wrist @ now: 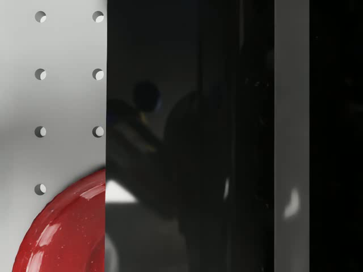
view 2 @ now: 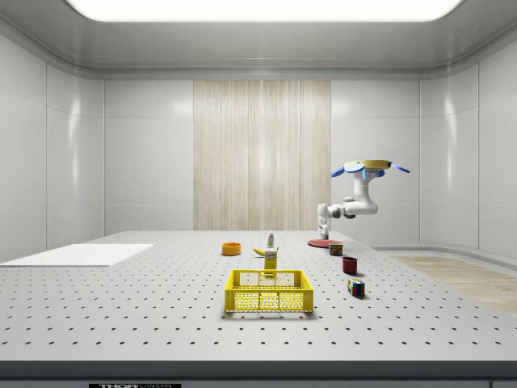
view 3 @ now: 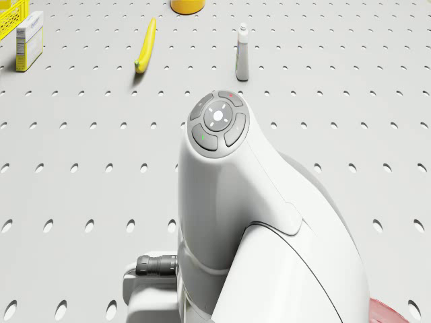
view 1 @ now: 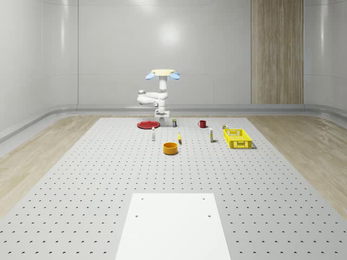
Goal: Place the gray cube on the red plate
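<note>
Whole-scene view: the drone (view 1: 164, 73) hovers above the far end of the perforated table (view 1: 81, 179), over the spot just beside the red plate (view 1: 147, 125). Its white arm (view 1: 161, 97) drops straight from the drone's body, kinks out at the elbow toward the whole-scene view's left, then folds back so that the wrist points down at the table. The gripper (view 1: 162, 115) hangs low, close to the tabletop at the plate's edge, on the whole-scene view's right of it. In the side view the same bent arm reaches down just above the plate.

On the table there are one red plate, one orange bowl (view 1: 171, 148), one banana (view 1: 179, 138), one small white bottle (view 1: 153, 135), one white-and-yellow carton (view 1: 212, 137), one red mug (view 1: 202, 124), one dark can (view 1: 174, 123), one many-coloured cube (view 1: 225, 126) and one yellow basket (view 1: 237, 138). One white sheet (view 1: 173, 227) lies at the table's near end.

In the wrist view a dark, glossy block (wrist: 187, 141) stands close before the camera, with the plate's rim showing beside it. It appears to be the gray cube at the gripper, though that cannot be settled. How far the gripper is open, and whether it grips the block, cannot be told.
</note>
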Robot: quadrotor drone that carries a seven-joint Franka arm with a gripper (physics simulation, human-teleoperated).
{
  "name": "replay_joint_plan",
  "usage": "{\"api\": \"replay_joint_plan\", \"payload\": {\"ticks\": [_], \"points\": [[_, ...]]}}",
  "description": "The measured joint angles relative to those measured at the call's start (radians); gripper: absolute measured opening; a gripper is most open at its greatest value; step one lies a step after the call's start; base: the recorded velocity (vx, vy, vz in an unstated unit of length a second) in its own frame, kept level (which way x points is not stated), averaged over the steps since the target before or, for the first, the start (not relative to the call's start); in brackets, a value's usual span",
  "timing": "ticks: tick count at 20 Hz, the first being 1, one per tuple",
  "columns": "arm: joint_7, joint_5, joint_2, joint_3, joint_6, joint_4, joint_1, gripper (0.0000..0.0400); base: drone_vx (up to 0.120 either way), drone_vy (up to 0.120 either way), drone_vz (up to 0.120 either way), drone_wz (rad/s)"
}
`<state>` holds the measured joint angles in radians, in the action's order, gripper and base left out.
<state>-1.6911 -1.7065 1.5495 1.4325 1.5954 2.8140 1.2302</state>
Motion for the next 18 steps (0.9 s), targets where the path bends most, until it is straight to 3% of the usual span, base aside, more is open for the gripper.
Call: {"api": "replay_joint_plan", "payload": {"ticks": [18], "points": [[-0.002,0.008,0.021,0.002,0.019,0.0,0.003,0.0251,0.0,-0.12,0.0,0.0]]}}
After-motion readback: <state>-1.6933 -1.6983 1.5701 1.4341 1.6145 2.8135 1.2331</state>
